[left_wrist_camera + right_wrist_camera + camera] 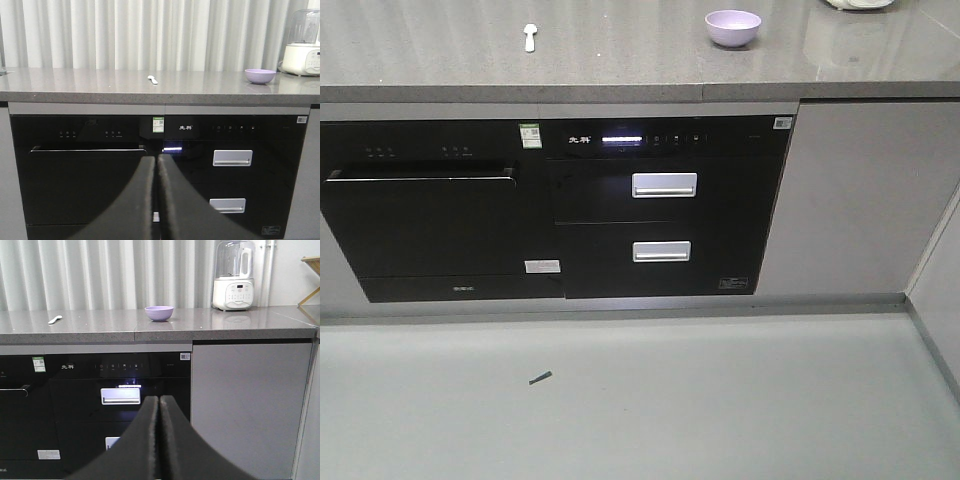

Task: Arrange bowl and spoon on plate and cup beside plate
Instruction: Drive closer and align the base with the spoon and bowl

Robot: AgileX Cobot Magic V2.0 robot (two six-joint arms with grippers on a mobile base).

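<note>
Scanning front view, spotted bowl (733, 28) upright on grey countertop (620, 60) at 1 o'clock, toward the back. Found spoon (529, 37) lying flat on same countertop at 11 o'clock, well apart from bowl, off its 9 o'clock side. Saw left gripper (156, 160) clenched, jaws pressed together with nothing between, facing black appliance front (85, 170) below the counter edge. Read right gripper (159, 399) the same: clamped on nothing, low before drawer handle (120, 395). Noted white blender (233, 280) at bowl's 3 o'clock, apart from it. Logged small dark scrap (540, 377) on floor (740, 400) at 7 o'clock.
</note>
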